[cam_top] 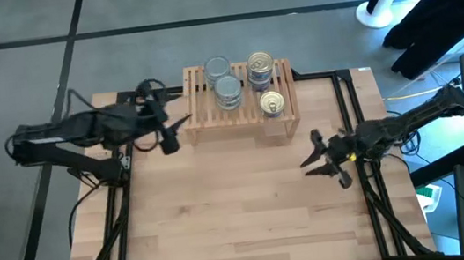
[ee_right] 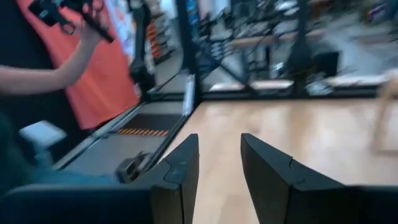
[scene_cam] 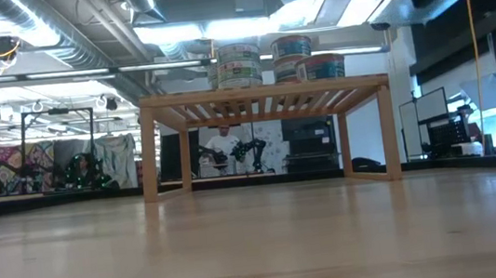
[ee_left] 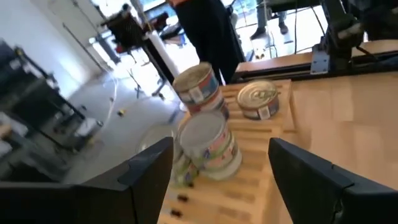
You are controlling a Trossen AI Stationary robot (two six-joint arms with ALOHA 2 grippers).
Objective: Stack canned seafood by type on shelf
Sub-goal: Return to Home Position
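The light-wood slatted shelf (cam_top: 242, 115) stands at the table's far edge, resting on its side boards (scene_cam: 147, 155). On its slats sit two stacks of silver-topped tins (cam_top: 216, 68) (cam_top: 228, 90), a stack of gold-topped tins (cam_top: 260, 68) and a single gold-topped tin (cam_top: 272, 103). My left gripper (cam_top: 177, 130) hovers open just left of the shelf; in its wrist view the silver stack (ee_left: 208, 146) lies ahead between its fingers, untouched. My right gripper (cam_top: 311, 163) hangs open over the table, right of and nearer than the shelf, holding nothing.
Bare wooden tabletop (cam_top: 233, 210) spreads out on the near side of the shelf. A black frame rail (cam_top: 349, 107) runs along the table's right side. A person in an orange top (ee_right: 93, 68) stands beyond the table's edge, holding a dark tool.
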